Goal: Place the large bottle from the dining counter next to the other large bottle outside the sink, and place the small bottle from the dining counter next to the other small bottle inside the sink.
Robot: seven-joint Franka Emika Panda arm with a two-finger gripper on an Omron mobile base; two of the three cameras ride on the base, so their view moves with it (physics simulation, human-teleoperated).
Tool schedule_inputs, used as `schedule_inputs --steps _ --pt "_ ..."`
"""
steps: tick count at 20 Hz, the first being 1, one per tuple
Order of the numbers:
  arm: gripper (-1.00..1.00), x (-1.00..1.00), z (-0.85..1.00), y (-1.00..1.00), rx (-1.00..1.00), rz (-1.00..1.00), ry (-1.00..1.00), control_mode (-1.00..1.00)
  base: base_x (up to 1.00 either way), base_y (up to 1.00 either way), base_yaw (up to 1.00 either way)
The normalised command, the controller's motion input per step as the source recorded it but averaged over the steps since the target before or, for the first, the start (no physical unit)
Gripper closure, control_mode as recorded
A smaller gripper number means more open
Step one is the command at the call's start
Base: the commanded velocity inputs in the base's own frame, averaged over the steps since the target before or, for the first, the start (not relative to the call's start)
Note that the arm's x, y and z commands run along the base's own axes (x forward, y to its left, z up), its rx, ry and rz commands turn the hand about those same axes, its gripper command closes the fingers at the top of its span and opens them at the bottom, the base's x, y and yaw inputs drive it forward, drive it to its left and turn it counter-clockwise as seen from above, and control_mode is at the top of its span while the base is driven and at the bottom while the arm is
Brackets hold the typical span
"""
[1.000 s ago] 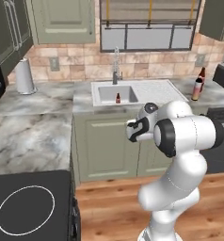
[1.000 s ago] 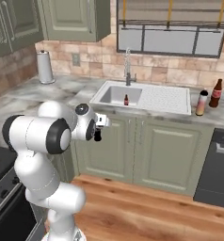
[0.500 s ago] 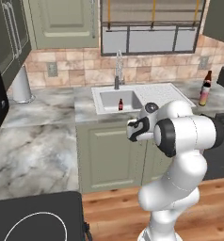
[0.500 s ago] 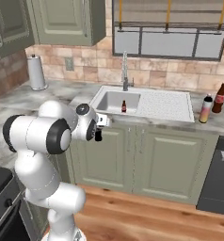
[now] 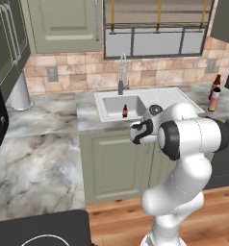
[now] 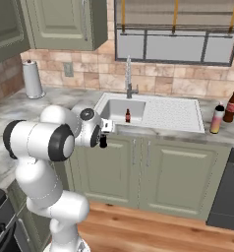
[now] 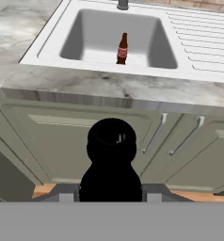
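The small black bottle (image 7: pixel 111 160) was seen held between the gripper (image 7: pixel 110 190) fingers, its mouth facing the hand camera, in front of the cabinet doors (image 7: pixel 100 141) below the counter edge. In the base views the gripper (image 5: pixel 137 133) was seen level with the counter's front edge, just in front of the sink (image 5: pixel 107 108), not over it.

A small brown bottle (image 7: pixel 122 49) was seen upright inside the sink (image 7: pixel 67 47), toward the basin's back and right of centre, apart from the walls. The chrome tap (image 6: pixel 129 78) was seen at the sink's back edge.

On the counter (image 6: pixel 227 135) right of the drainboard, near the back right, a pale pink-yellow bottle (image 6: pixel 217 118) and a taller brown bottle (image 6: pixel 231 106) were seen just beside each other.

A paper towel roll (image 6: pixel 32 78) was seen at the far left back of the counter.
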Motion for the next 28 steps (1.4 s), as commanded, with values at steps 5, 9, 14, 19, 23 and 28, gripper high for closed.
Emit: schedule_inputs --steps 5,9,14,19,23,28 --pt "1.0 0.0 0.0 0.0 0.0 0.0 0.0 1.0 0.52 0.11 -0.05" --pt "1.0 0.0 0.0 0.0 0.0 0.0 0.0 1.0 0.52 0.09 -0.06" --pt "1.0 0.0 0.0 0.0 0.0 0.0 0.0 1.0 0.44 0.15 -0.05" --pt "1.0 0.0 0.0 0.0 0.0 0.0 0.0 1.0 0.46 0.17 -0.04" --pt "1.0 0.0 0.0 0.0 0.0 0.0 0.0 1.0 0.46 0.21 -0.04" --pt "1.0 0.0 0.0 0.0 0.0 0.0 0.0 1.0 0.39 0.25 -0.03"
